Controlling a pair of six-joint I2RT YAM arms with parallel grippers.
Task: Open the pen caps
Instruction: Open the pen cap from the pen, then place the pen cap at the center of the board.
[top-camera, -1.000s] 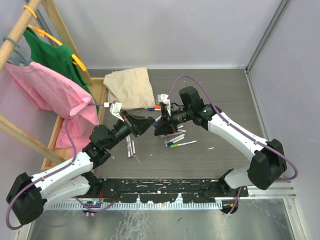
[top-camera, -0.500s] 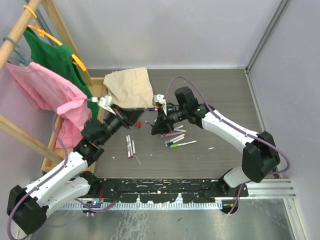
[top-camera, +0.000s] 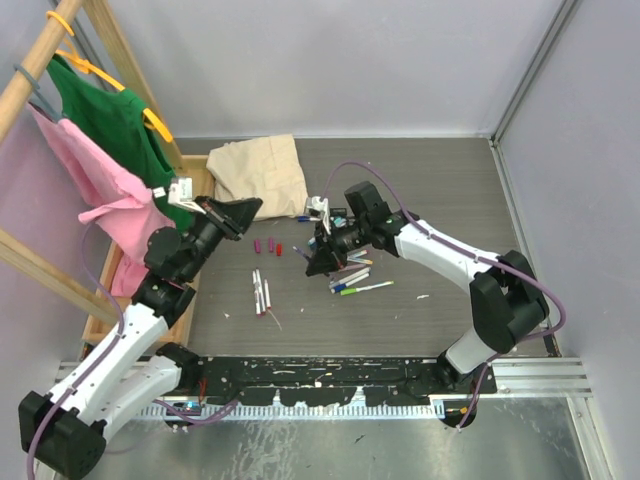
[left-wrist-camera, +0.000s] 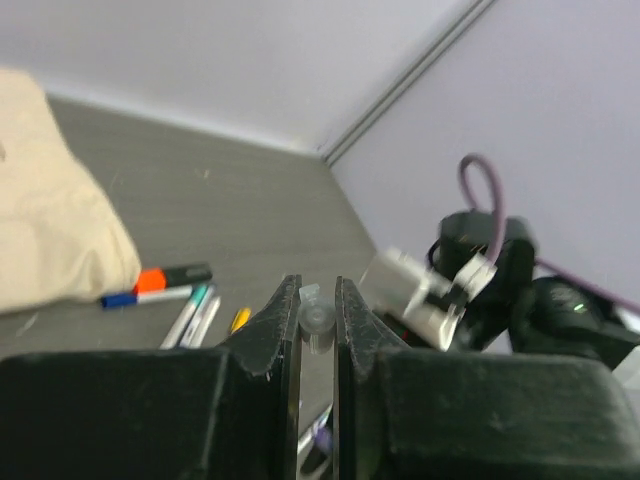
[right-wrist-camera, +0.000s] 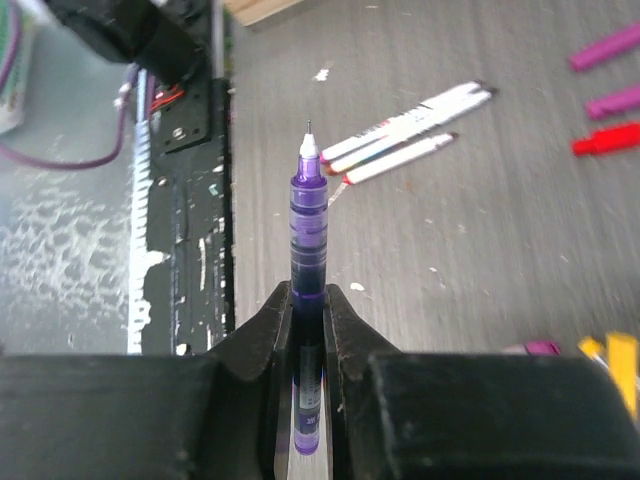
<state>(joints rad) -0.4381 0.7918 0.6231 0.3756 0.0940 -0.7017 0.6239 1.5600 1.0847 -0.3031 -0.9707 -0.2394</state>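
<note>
My left gripper is shut on a small pale pen cap, held in the air. In the top view this gripper hangs near the beige cloth, well left of my right gripper. The right gripper is shut on a purple pen whose fine tip is bare and points towards the left arm. Two purple caps and a red cap lie loose on the table; in the top view they are the loose caps. Three uncapped pens lie near them.
A pile of capped pens lies just right of the right gripper. A thick black marker with an orange cap lies by the beige cloth. A wooden rack with pink and green garments stands at the left.
My left gripper has pulled back and to the left, away from the right gripper, taking the cap off the purple pen. The right gripper has shifted down with the pen.
</note>
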